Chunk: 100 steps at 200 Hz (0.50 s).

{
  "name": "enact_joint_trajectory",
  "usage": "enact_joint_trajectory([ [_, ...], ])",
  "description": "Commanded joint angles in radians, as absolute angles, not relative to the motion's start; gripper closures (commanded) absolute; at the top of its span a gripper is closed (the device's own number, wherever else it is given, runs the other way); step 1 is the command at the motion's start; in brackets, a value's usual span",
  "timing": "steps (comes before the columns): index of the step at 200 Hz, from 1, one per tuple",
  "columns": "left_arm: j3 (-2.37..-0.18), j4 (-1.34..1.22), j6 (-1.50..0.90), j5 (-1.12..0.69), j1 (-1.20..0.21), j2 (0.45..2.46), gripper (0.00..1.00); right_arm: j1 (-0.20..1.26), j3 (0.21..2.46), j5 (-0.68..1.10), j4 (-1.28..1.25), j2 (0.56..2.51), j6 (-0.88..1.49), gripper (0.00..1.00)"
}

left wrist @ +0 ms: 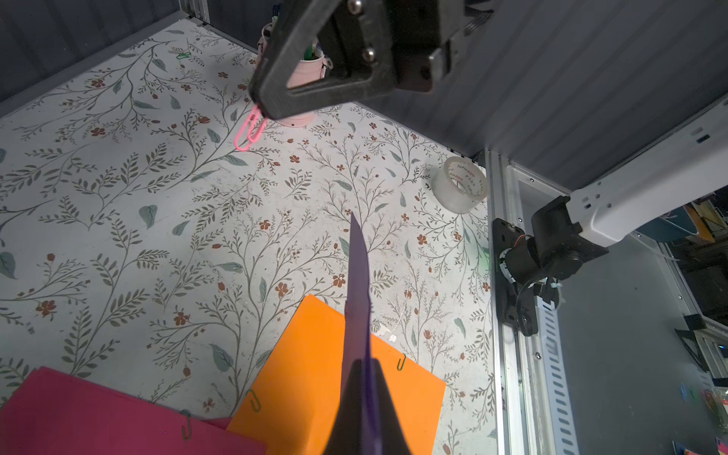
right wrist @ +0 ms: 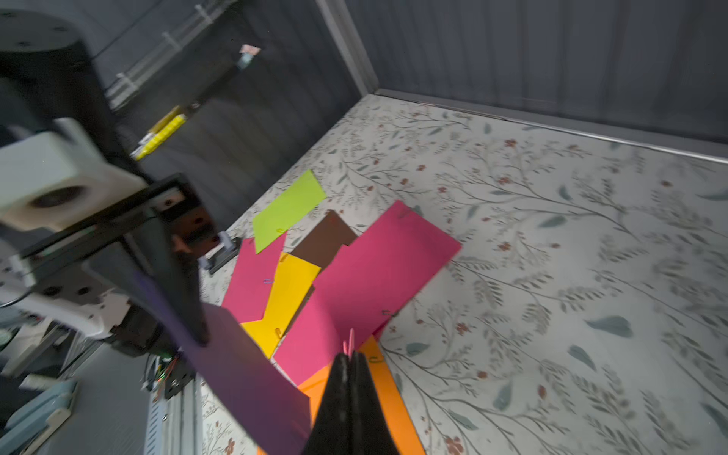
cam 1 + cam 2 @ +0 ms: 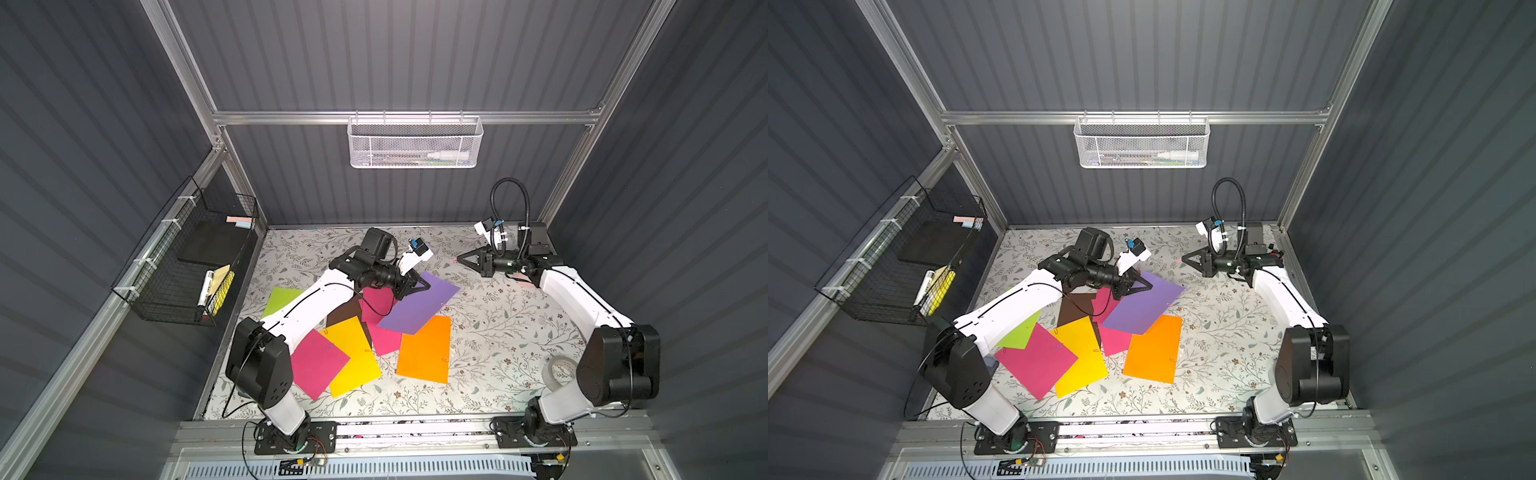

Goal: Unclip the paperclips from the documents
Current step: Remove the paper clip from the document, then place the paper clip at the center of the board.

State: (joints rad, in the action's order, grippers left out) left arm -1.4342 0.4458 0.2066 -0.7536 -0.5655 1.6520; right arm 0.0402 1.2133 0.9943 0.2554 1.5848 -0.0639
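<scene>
My left fingers (image 1: pixel 346 417) pinch the purple sheet (image 3: pixel 415 309) at one edge, holding that end raised off the surface (image 3: pixel 498 324). My right fingers (image 1: pixel 275 75) pinch a pink paperclip (image 1: pixel 249 132), well clear of that sheet.

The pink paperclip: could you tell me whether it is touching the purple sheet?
Apart. The left wrist view shows the pink paperclip in the right gripper, with open table between it and the purple sheet.

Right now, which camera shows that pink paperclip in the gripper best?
The left wrist view: the pink paperclip hangs nearly whole and sharp from the right gripper. The right wrist view shows only its tip past the gripper; both top views show just a pink speck.
</scene>
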Motion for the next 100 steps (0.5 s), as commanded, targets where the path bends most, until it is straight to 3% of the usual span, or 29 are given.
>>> enact_joint_trajectory([
  [1,-1.482,0.485,0.241,-0.748,-0.558,1.651,1.0,-0.01,1.241,0.877,0.347,1.721,0.062,1.0],
  [84,-1.555,0.446,0.21,-0.777,-0.558,1.641,1.0,-0.039,1.21,0.625,0.423,1.917,0.223,1.0],
  [100,-1.55,0.417,0.201,-0.79,-0.558,1.638,1.0,-0.041,1.212,0.614,0.432,1.927,0.226,0.9],
])
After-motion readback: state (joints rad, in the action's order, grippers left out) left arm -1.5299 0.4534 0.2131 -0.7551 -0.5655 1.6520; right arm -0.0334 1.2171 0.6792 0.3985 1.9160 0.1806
